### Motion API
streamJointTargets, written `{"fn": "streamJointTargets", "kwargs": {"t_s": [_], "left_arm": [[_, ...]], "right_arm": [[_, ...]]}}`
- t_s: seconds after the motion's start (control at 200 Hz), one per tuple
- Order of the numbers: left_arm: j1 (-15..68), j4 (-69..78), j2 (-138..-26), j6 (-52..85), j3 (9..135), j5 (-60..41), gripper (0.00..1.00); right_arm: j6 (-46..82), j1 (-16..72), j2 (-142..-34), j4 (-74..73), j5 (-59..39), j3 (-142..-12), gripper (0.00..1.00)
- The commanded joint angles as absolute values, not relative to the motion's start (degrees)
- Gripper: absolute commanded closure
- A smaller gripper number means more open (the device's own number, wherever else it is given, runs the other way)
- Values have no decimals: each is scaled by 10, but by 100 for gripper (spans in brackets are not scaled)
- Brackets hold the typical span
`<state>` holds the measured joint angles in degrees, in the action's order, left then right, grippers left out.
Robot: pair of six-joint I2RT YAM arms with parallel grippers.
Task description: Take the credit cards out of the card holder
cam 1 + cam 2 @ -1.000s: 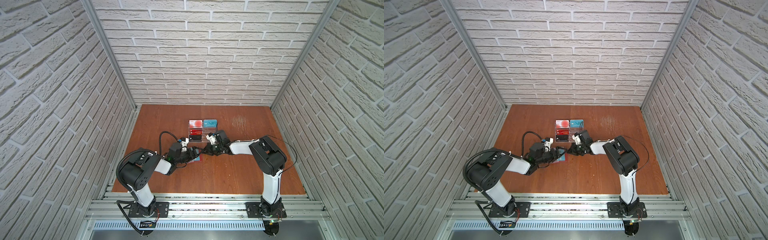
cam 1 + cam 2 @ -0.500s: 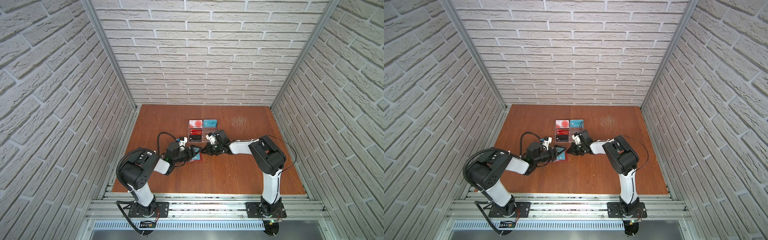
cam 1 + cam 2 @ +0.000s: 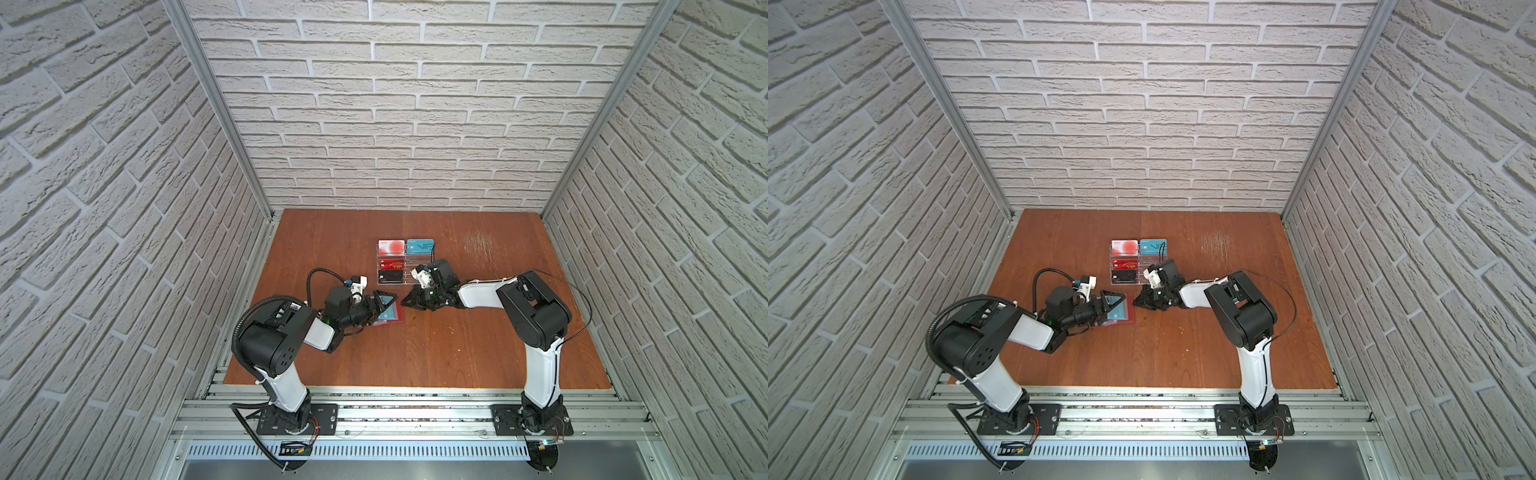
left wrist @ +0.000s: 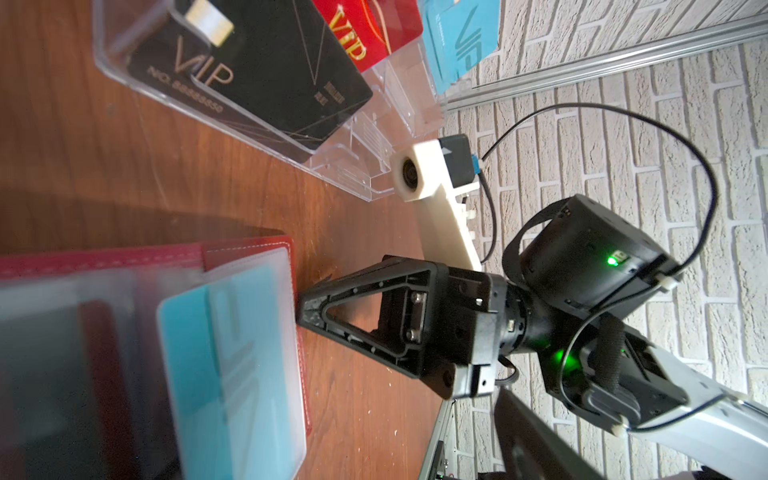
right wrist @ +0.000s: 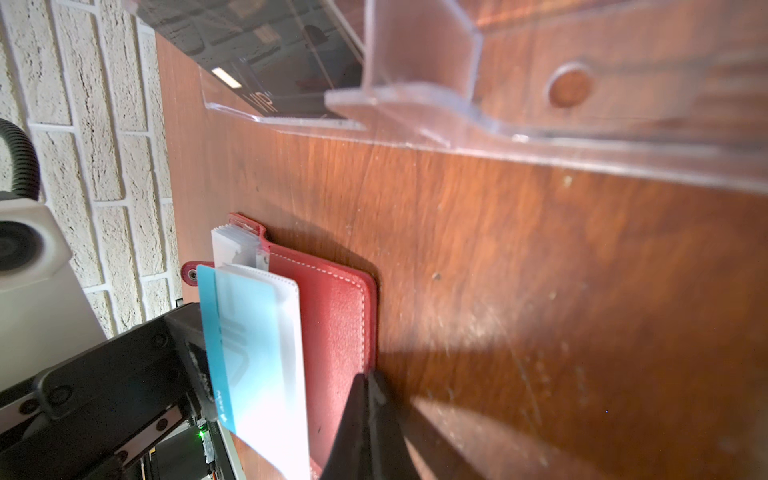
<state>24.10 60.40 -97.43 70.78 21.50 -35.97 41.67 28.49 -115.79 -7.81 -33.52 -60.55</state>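
card holder [image 3: 400, 318] lies open mid-frame on the surface [image 3: 457, 353]. left pincer [image 3: 383, 308] has drawn back left beside the half-out teal card [image 5: 208, 324], wide open, empty; right pincer [image 4: 305, 309] is shut, pinning the cover. grab looks next.

light: bright, even | wrist views: card holder [image 4: 124, 255] blurred

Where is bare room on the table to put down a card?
Free: the front strip of the table, in front of the wallet, and the back right corner beside the clear stand. Crowded: between wallet and stand.
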Motion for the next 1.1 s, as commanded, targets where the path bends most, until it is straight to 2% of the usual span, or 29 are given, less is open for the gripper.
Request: {"fn": "streamJointTargets", "kwargs": {"t_s": [0.0,0.215,0.29,0.485,0.735,1.095], "left_arm": [[236,657,-954,708,212,-375,12],[232,645,-949,702,211,-375,11],[231,629,-948,694,212,-373,14],[231,551,-925,651,211,-352,19],[232,419,-870,577,220,-315,21],[231,410,-901,566,227,-308,31]], "right_arm": [[418,285,-1195,-1,-281,-590,94],[418,285,-1195,-2,-282,-590,94],[418,285,-1195,-2,-283,-590,94],[418,285,-1194,-2,-284,-590,94],[420,285,-1196,-4,-288,-590,94],[420,285,-1189,-6,-291,-587,94]]}}
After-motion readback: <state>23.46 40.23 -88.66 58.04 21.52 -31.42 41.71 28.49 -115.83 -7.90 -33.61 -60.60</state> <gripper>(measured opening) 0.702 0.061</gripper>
